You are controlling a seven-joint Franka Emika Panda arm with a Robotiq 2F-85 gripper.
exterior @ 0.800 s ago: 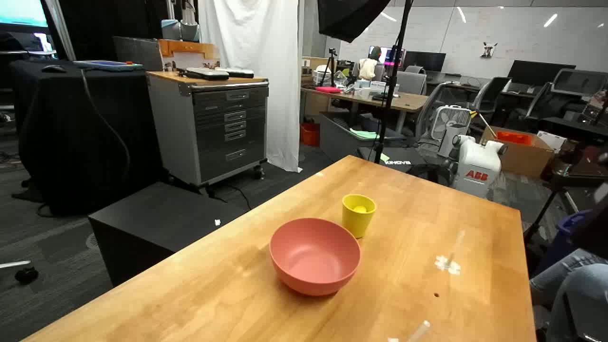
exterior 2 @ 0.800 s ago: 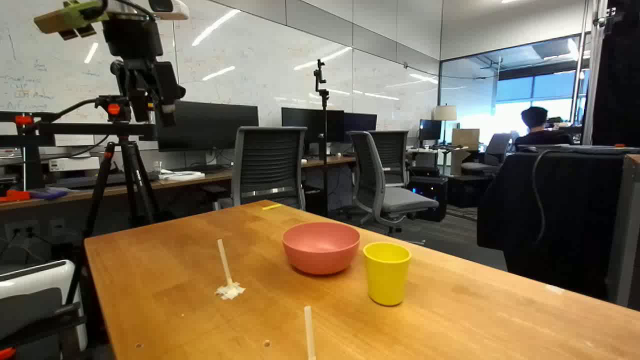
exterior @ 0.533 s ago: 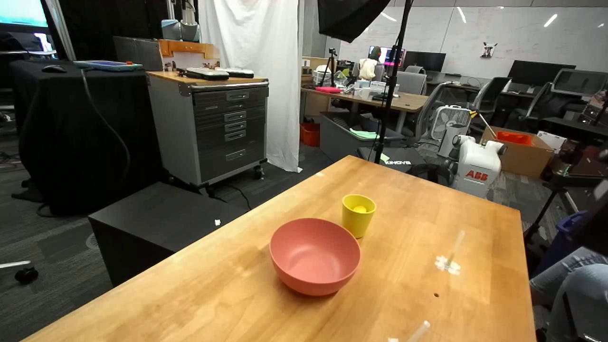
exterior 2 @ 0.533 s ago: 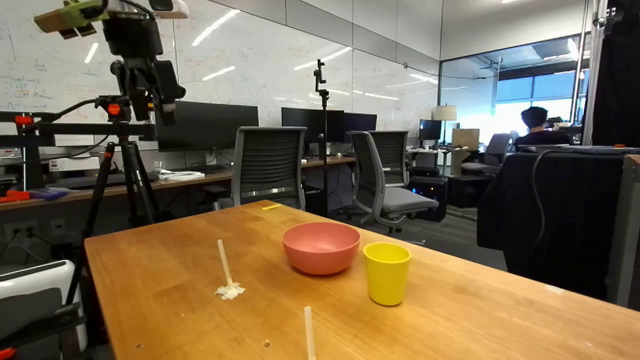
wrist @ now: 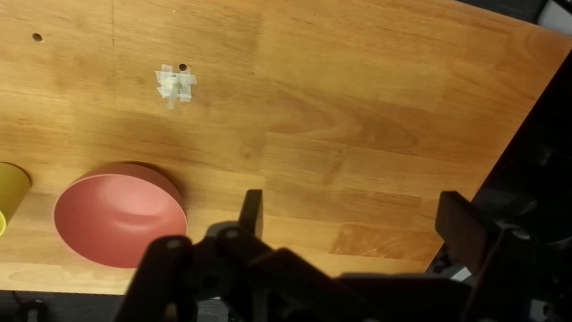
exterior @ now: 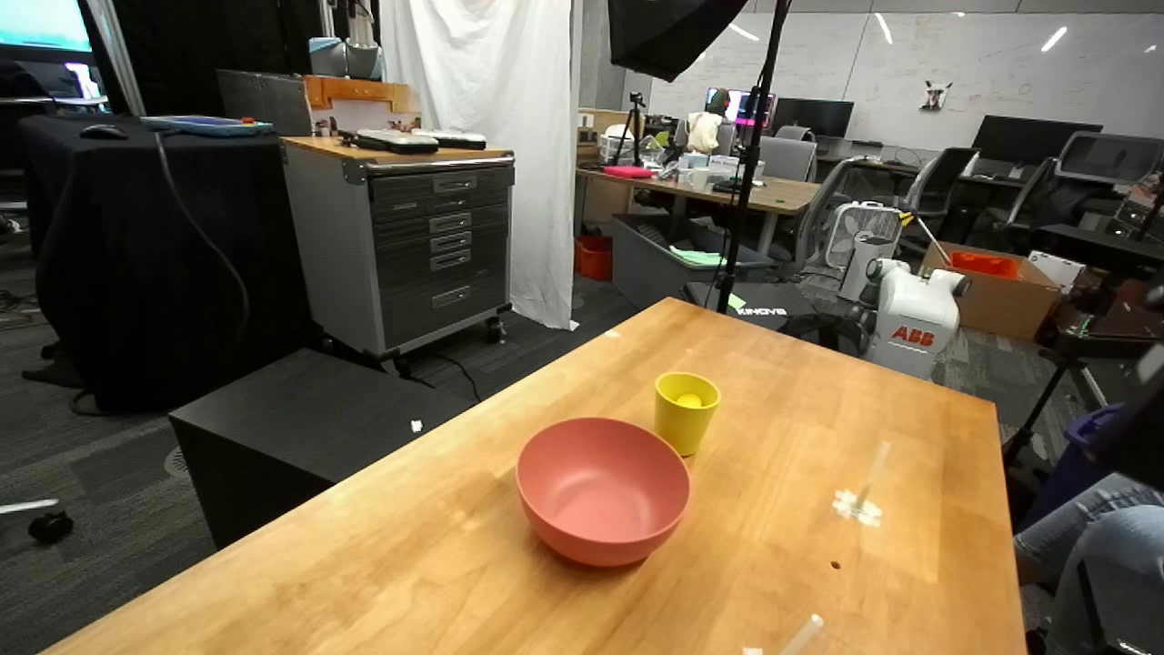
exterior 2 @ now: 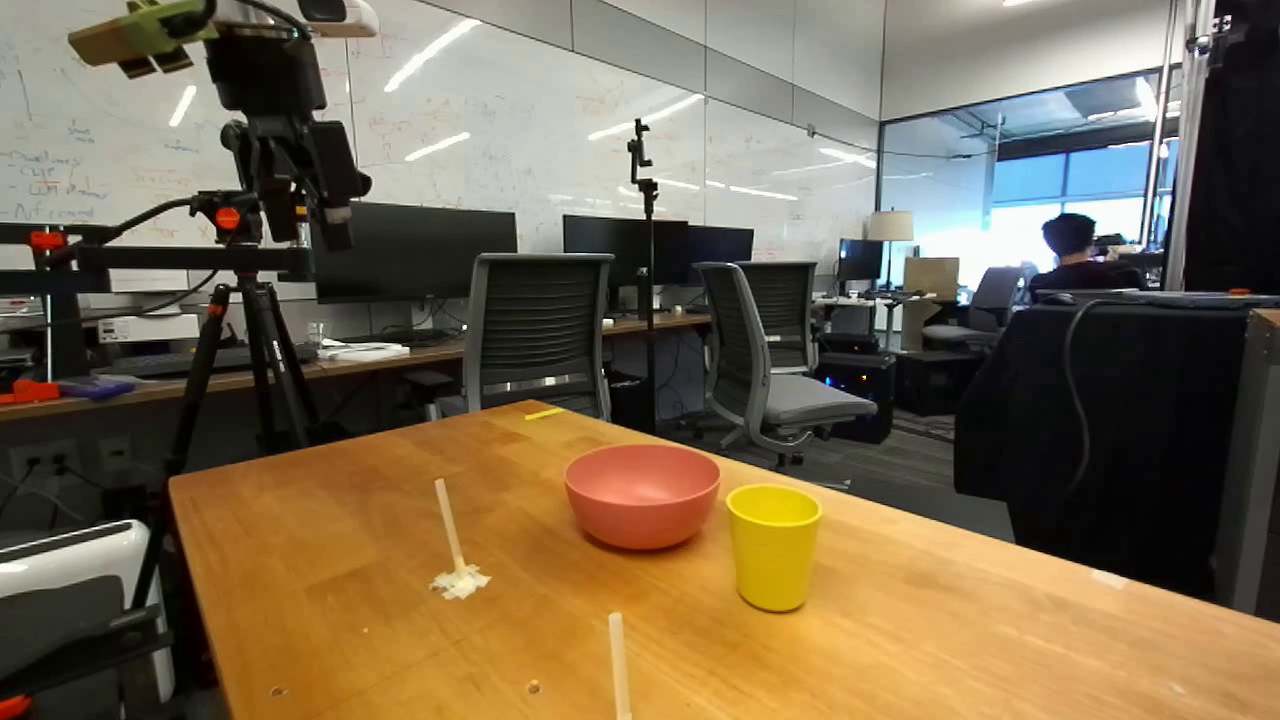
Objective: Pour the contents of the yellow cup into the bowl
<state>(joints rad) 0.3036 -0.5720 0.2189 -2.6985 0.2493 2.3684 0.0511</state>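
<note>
The yellow cup (exterior: 684,429) stands upright on the wooden table, close beside the salmon-pink bowl (exterior: 602,491). A rounded yellow piece of the contents (exterior: 689,400) shows inside the cup; any others are hidden. Both also show in an exterior view, the cup (exterior 2: 775,550) nearer the camera than the bowl (exterior 2: 642,500). The bowl's inside is bare. My gripper (exterior 2: 318,225) is raised at the table's far left side, away from both. In the wrist view my gripper (wrist: 351,201) is open with nothing between its fingers; the bowl (wrist: 120,219) is left of them, and the cup (wrist: 11,192) is cut by the left edge.
A short pale stick stands taped to the table (exterior 2: 450,525), with another stick (exterior 2: 618,665) nearer that camera. The tape patch also shows in the wrist view (wrist: 176,84). A black box (exterior: 309,418) stands beside the table. A person's knee (exterior: 1109,537) is at the table's side.
</note>
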